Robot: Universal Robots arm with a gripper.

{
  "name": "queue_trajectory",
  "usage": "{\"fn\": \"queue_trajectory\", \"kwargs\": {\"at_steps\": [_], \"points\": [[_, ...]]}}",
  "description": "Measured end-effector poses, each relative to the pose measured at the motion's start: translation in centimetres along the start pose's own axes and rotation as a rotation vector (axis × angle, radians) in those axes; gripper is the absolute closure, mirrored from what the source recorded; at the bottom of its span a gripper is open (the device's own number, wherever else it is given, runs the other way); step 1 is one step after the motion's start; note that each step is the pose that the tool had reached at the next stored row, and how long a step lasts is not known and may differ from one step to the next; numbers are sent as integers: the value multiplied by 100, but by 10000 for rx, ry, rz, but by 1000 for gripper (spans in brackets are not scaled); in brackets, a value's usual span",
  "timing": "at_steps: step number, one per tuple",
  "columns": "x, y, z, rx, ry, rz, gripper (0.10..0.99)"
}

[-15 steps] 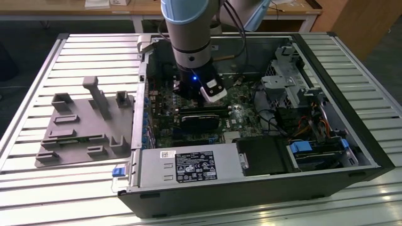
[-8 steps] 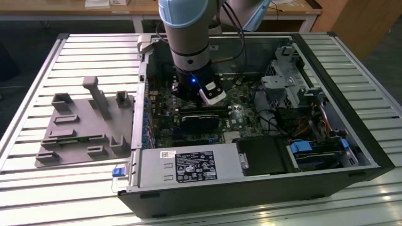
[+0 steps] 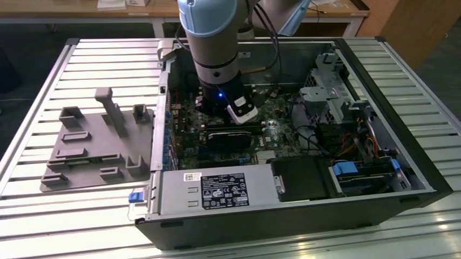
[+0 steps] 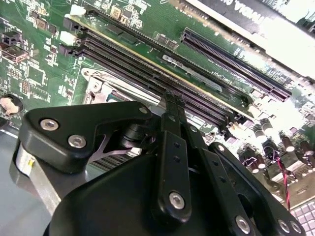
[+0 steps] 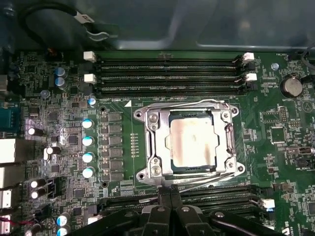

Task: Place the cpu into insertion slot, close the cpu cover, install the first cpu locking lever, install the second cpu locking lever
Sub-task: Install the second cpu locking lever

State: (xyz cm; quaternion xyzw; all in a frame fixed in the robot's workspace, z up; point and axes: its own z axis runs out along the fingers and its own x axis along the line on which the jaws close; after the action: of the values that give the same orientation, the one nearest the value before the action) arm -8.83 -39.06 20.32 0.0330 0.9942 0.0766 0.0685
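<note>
**Claw pressed shut beside the covered chip**

The claw (image 5: 170, 196) has its two black fingers (image 4: 172, 105) squeezed together with nothing between them; the tips sit at the edge of the cpu cover (image 5: 153, 142); the cover is one shiny silver frame lying flat; through its window shows one cpu (image 5: 193, 142), square with a dull silver top; it sits in the insertion slot (image 5: 172, 169); long black memory slots (image 5: 167, 76) run in rows on both sides of it, on the green board (image 5: 280, 162) inside the open computer case (image 3: 374, 205).

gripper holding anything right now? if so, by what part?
Nothing held. The gripper has its fingers pressed together with nothing between them, hanging at the socket's edge. The cpu already sits in the insertion slot with the cpu cover down around it.
</note>
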Motion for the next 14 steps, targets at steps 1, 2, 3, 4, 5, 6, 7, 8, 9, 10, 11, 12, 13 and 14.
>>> {"fn": "queue_trajectory", "kwargs": {"at_steps": [1, 2, 3, 4, 5, 6, 7, 8, 9, 10, 11, 12, 13, 14], "points": [[1, -7, -1, -14, 2, -5, 984], [3, -8, -2, -14, 2, -4, 984], [3, -8, -2, -15, 2, -6, 984], [6, -8, -2, -18, 2, -7, 984], [9, -12, -2, -64, 7, -4, 984], [12, -19, -2, -163, 12, 9, 984], [14, -25, -2, -245, 15, 20, 984], [18, -32, -1, -306, 19, 26, 984], [21, -39, -1, -376, 23, 35, 984], [26, -47, -2, -454, 28, 46, 984], [31, -56, -2, -503, 30, 53, 984], [40, -67, -3, -544, 32, 59, 984], [50, -75, -3, -579, 34, 64, 984], [62, -84, -4, -619, 36, 68, 984]]}}
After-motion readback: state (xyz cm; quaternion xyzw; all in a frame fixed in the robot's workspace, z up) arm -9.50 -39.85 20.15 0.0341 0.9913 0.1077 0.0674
